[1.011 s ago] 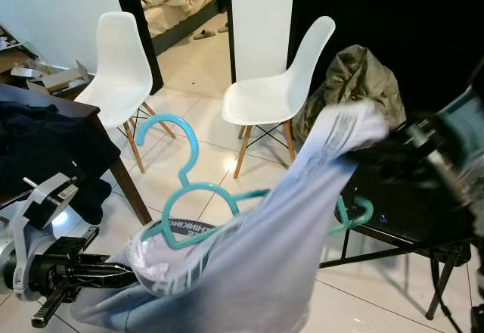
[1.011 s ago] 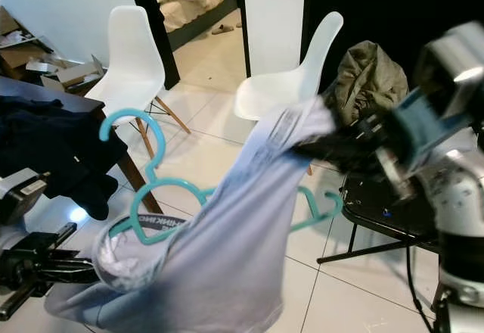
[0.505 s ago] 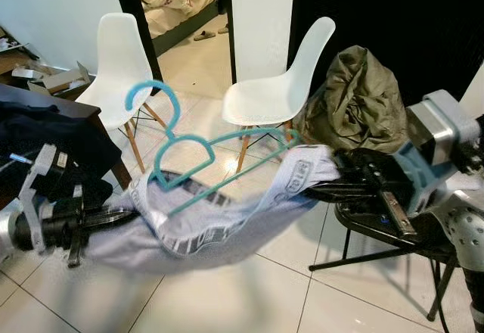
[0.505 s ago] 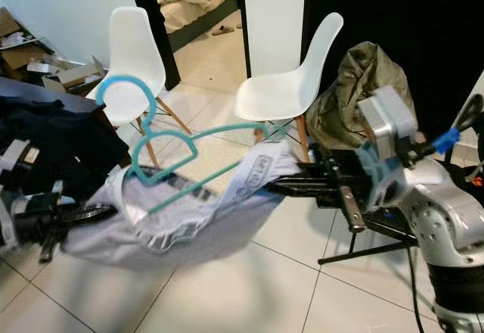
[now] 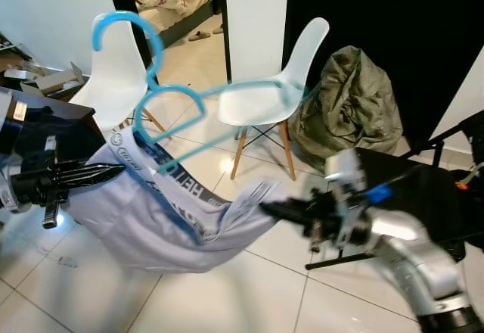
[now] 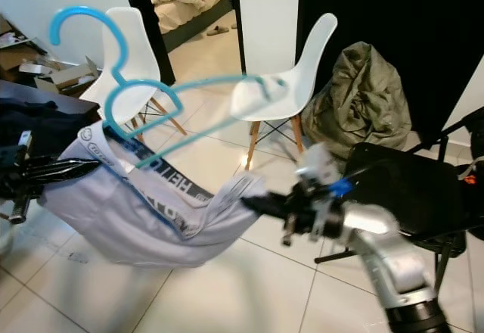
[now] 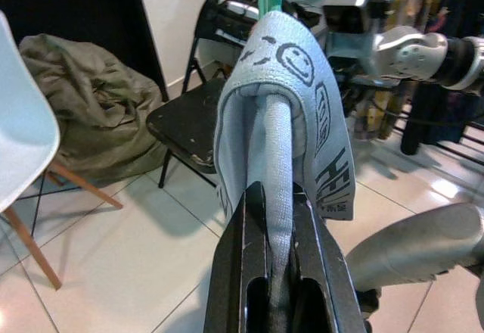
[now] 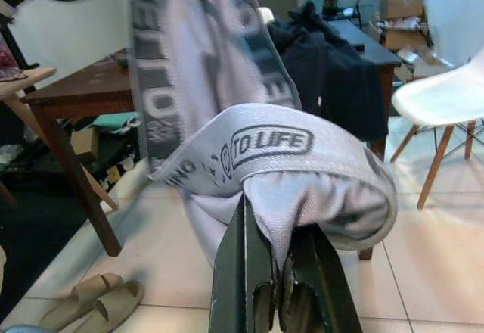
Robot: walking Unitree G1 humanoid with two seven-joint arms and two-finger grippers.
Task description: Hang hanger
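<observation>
A light-blue plastic hanger (image 5: 170, 98) sits tilted in the air, its hook (image 5: 125, 19) topmost and one arm reaching toward the right white chair. Its lower part is tucked inside the lettered waistband of a grey garment (image 5: 162, 223). The garment sags between both grippers above the tiled floor. My left gripper (image 5: 113, 170) is shut on one end of the waistband, seen close up in the left wrist view (image 7: 276, 197). My right gripper (image 5: 268, 210) is shut on the other end, low and in the middle, with the band folded over its tips (image 8: 276, 219).
Two white chairs (image 5: 110, 72) (image 5: 306, 49) stand behind, before a doorway. An olive bag (image 5: 355, 102) slumps at the right wall. A black folding chair (image 5: 423, 189) stands by my right arm. A brown table (image 8: 76, 91) with dark clothes (image 8: 333, 68) is at the left; slippers (image 8: 91, 303) lie on the floor in front of it.
The hanger has swung upward, hook now at the top. My left gripper has risen. My right gripper has dropped and come inward, so the garment sags deeper between them.
</observation>
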